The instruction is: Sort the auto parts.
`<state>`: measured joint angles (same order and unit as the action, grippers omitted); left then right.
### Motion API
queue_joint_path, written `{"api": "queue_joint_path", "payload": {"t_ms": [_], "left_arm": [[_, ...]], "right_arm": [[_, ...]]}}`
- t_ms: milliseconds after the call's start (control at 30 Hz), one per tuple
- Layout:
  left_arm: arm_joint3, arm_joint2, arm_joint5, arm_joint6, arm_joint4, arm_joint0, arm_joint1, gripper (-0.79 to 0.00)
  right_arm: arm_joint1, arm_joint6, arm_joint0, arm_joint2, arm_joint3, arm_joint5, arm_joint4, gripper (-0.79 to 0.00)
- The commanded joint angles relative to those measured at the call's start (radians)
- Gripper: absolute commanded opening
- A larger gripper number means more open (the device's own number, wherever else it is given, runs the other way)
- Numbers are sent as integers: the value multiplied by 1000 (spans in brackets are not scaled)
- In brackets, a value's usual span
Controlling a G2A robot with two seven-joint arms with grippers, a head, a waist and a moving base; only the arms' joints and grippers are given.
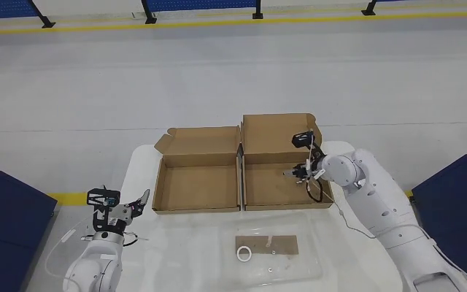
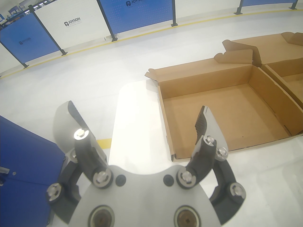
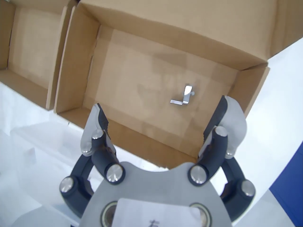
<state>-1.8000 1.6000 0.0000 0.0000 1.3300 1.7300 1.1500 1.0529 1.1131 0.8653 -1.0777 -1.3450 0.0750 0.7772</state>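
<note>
Right gripper (image 3: 161, 102), fingers wide, over metal clip (image 3: 183, 96) in cardboard box (image 3: 170, 41); left gripper (image 2: 136, 105), fingers likewise wide

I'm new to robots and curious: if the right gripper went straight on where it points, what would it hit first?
The open right gripper aims into the box below it. It would probably hit the box floor first, at or just beside the metal clip; depth is hard to judge.

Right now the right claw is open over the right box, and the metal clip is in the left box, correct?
No. The metal clip lies in the right box, below the open right claw, not in the left box. The right wrist view shows it.
</note>
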Motion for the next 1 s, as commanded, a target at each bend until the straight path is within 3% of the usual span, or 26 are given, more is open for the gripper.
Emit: {"api": "queue_joint_path", "payload": {"t_ms": [0, 367, 500, 700, 967], "left_arm": [[0, 0, 0, 0, 0, 0, 0, 0], [0, 0, 0, 0, 0, 0, 0, 0], [0, 0, 0, 0, 0, 0, 0, 0], [0, 0, 0, 0, 0, 0, 0, 0], [0, 0, 0, 0, 0, 0, 0, 0]], "right_arm": [[-1, 5, 0, -1, 0, 0, 2, 0], [-1, 5, 0, -1, 0, 0, 2, 0], [-8, 6, 14, 14, -103, 68, 90, 0], [-26, 131, 62, -11, -283, 188, 56, 0], [-39, 366, 101, -1, -431, 231, -85, 0]]}}
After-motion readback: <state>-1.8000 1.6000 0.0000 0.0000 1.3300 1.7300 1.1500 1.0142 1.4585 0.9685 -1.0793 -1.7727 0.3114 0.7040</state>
